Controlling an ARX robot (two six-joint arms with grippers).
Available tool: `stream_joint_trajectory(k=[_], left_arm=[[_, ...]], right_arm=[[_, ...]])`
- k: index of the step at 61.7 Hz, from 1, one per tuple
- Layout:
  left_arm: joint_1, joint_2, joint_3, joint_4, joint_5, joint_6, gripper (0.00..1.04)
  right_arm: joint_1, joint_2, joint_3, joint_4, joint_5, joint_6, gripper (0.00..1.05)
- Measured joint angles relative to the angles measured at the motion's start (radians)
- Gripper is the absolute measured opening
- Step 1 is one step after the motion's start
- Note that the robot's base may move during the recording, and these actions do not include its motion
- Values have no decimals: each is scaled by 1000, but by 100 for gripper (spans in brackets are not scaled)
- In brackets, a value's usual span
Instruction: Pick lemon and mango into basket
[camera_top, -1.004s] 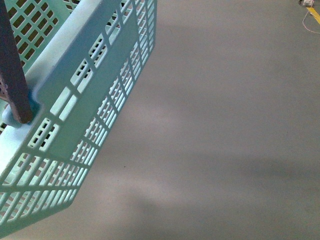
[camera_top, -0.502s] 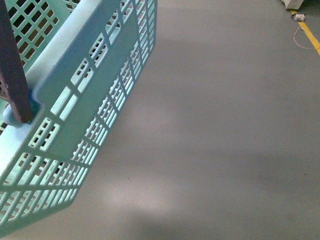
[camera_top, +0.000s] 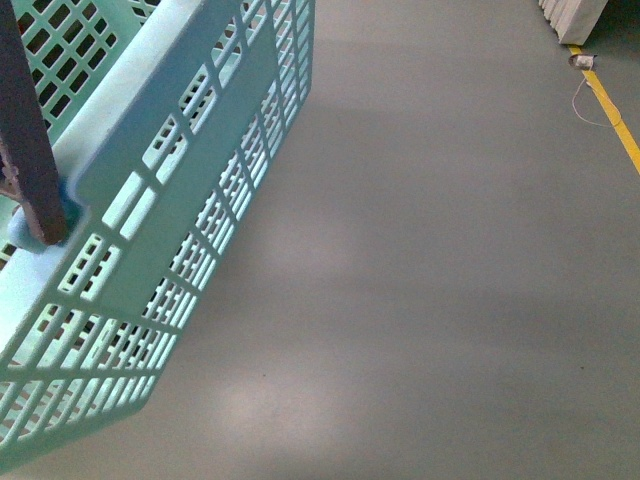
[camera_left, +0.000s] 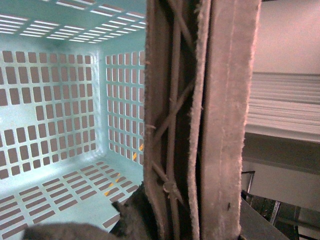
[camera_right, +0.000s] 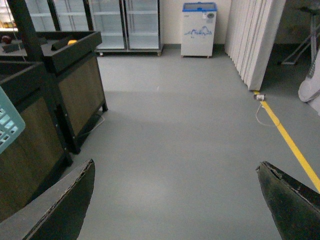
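— Basket (camera_top: 120, 165)? Front camera has it tilted on the left, over the grey floor (camera_top: 430, 280), brown handle (camera_top: 25, 130) at its left edge.
— And the left wrist?
— Looking into its teal inside, handle hard against the lens; left gripper (camera_left: 135, 220) holds it.
— Right wrist?
— Right gripper (camera_right: 175, 165) has fingers (camera_right: 60, 205) spread wide over the floor, gripping nothing.

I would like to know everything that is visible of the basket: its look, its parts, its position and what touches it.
The basket is light teal plastic, its walls and bottom full of rectangular slots. In the front view it fills the left side, tilted, with grey floor behind it. A brown handle joins its rim at a round pivot. The left wrist view looks inside: the visible part holds no fruit. The left gripper holds the handle.
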Motion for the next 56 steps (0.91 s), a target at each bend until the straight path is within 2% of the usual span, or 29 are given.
stream_joint_trajectory(k=[44,56], left_arm=[[0,0,2,0,0,-1,16],[-6,0,3,0,27,-12,16]], right_arm=[[0,0,0,0,4,0,96],[0,0,0,0,4,0,96]])
